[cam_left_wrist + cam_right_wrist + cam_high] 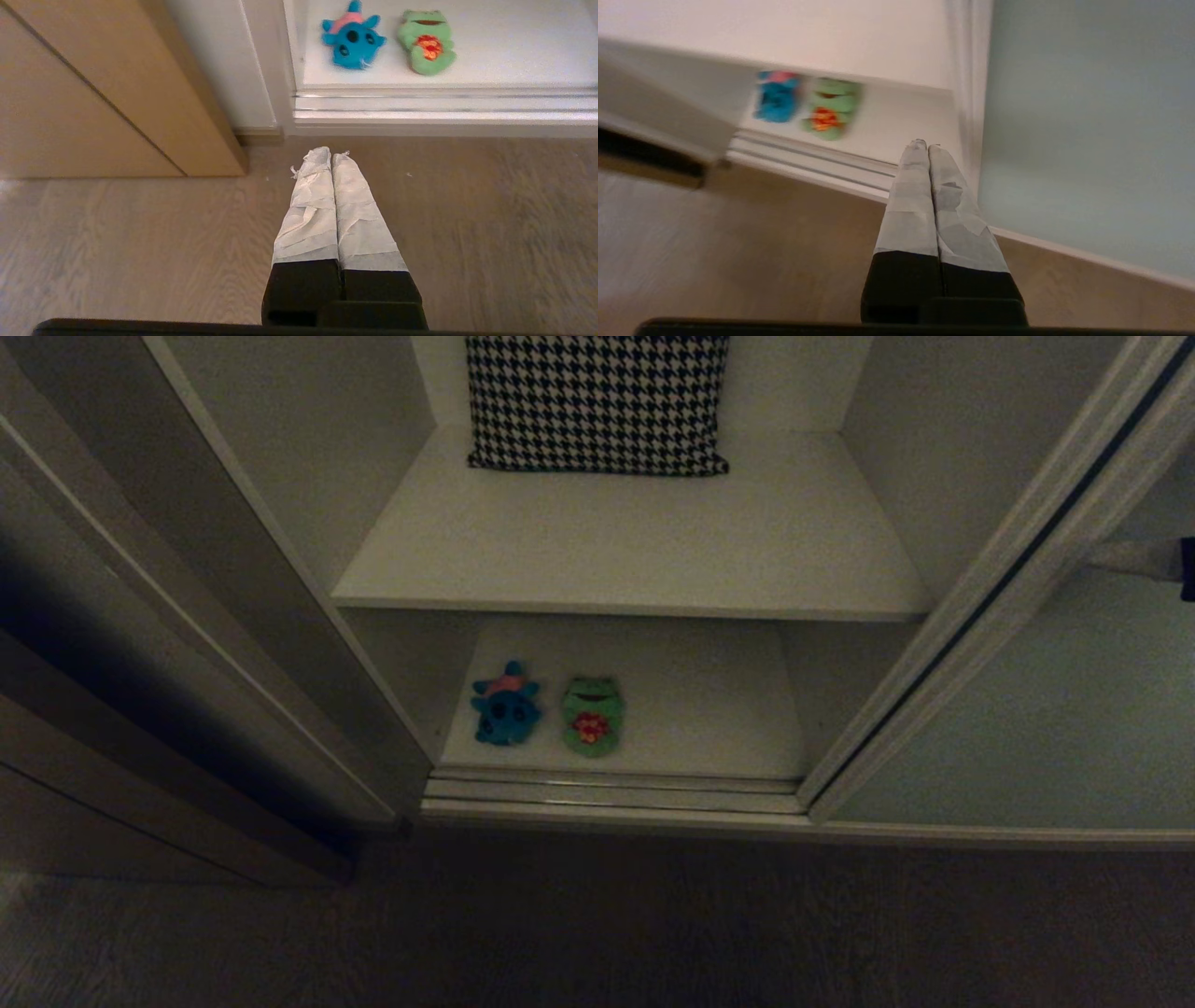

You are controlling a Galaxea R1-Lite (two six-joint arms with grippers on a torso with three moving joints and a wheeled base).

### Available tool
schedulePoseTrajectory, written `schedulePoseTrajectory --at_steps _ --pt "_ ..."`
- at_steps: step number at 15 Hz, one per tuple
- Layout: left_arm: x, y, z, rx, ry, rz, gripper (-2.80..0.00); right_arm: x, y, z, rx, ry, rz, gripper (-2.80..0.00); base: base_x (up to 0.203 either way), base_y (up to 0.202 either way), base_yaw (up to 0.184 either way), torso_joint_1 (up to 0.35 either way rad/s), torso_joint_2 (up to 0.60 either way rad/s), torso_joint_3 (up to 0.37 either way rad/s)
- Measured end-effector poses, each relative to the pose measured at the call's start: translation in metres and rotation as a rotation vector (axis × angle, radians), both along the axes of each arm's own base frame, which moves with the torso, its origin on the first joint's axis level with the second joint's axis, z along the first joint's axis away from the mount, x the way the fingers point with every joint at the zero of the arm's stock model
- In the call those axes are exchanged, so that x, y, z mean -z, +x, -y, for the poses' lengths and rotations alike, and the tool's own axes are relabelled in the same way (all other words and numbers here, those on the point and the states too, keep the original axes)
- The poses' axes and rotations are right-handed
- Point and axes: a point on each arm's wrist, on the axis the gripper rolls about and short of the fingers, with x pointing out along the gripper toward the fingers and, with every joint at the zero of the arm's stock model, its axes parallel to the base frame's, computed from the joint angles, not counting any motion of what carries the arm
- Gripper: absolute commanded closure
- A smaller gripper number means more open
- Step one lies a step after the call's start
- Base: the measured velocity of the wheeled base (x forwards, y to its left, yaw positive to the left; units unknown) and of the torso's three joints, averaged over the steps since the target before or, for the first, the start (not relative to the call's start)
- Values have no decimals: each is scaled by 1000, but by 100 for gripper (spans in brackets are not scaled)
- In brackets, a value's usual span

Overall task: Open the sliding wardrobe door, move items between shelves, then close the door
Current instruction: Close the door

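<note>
The sliding wardrobe door [1027, 728] is slid to the right, so the white shelves are exposed. On the lower shelf [709, 709] a teal-blue plush toy [505, 707] and a green frog toy [592, 714] lie side by side near the front edge. The upper shelf [635, 551] is bare at the front. My right gripper [927, 145] is shut and empty. It hovers low in front of the door's left frame edge [971, 93], and its taped fingers [1130, 560] show at the far right of the head view. My left gripper [331, 153] is shut and empty over the floor, short of the toys [353, 37].
A black-and-white houndstooth cushion [597, 401] leans at the back of the upper shelf. A ribbed floor track [616, 793] runs along the wardrobe's front. A brown wooden side panel [93, 93] stands on the left, with wood-look floor [597, 924] in front.
</note>
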Motion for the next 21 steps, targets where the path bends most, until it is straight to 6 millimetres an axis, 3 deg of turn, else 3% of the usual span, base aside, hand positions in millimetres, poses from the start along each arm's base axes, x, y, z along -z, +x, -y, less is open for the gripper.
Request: schedulePoseTrajectory --at_steps 3,6,13,17,21 --pt "0 0 0 0 0 0 0 3 -25 -25 -88 -10 7 0 0 0 0 0 0 0" --pt "0 0 0 0 0 1 0 8 -53 -34 -127 -21 23 0 0 0 0 0 0 0" --pt "0 0 0 -1 0 0 0 12 -106 -19 38 -30 58 0 0 0 0 0 0 0" --pt "0 0 0 0 0 1 0 13 -120 -20 65 -17 46 0 0 0 0 0 0 0" --pt "0 0 0 -1 0 1 0 17 -120 -27 10 -27 45 0 0 0 0 0 0 0"
